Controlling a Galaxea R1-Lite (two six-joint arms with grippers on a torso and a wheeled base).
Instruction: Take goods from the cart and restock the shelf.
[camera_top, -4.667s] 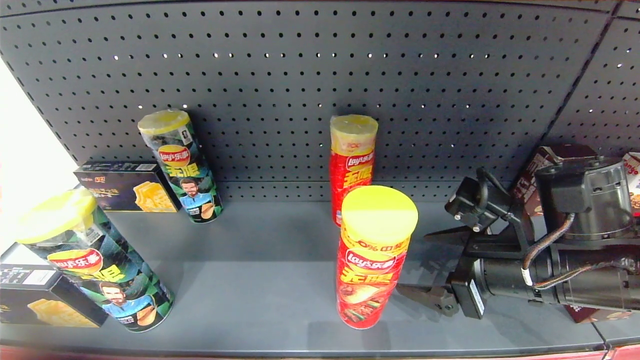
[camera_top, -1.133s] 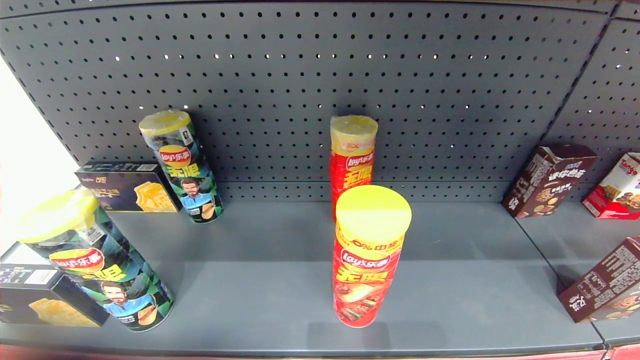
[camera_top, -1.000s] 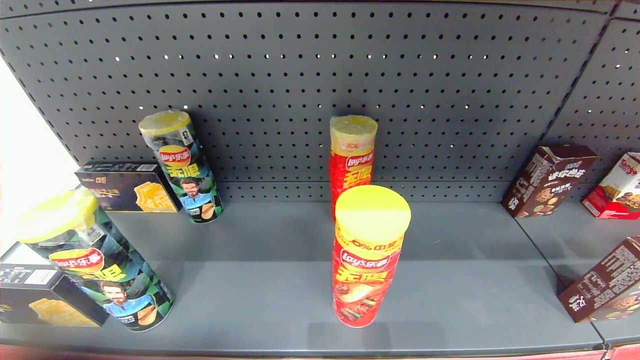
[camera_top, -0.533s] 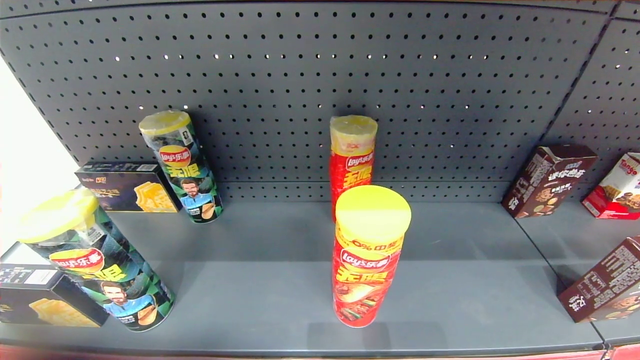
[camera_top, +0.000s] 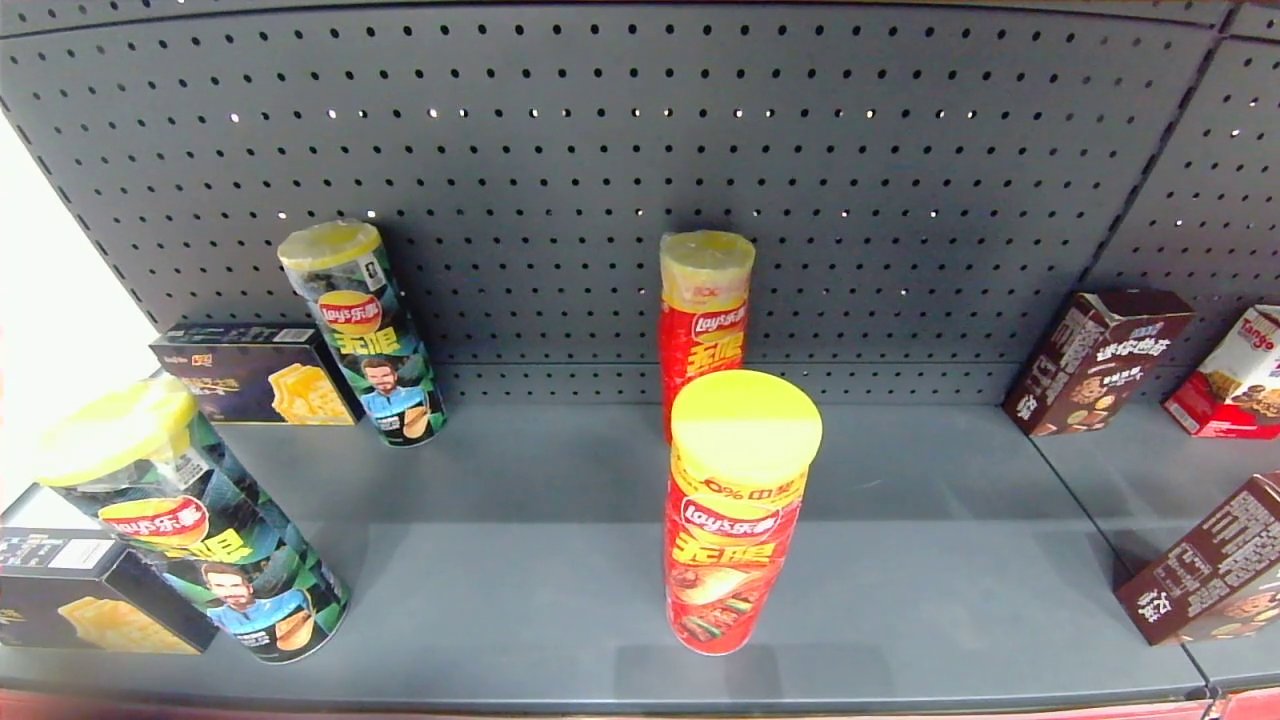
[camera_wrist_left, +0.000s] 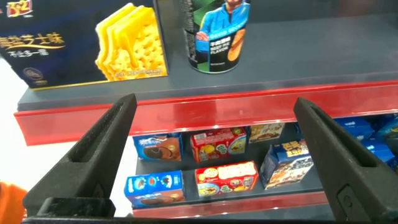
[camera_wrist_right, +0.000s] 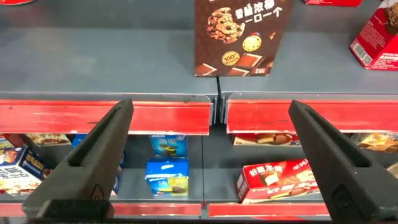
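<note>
The left fingers were spread wide and held nothing, facing the red front lip of the shelf below a dark cracker box. The right fingers were spread just as wide, also empty, before a brown biscuit box. On the shelf the front red can stood upright under a yellow lid, with the rear red can at its 12 o'clock, the near green can bearing a man's picture at 9 o'clock, and the far green can at 10 o'clock.
</note>
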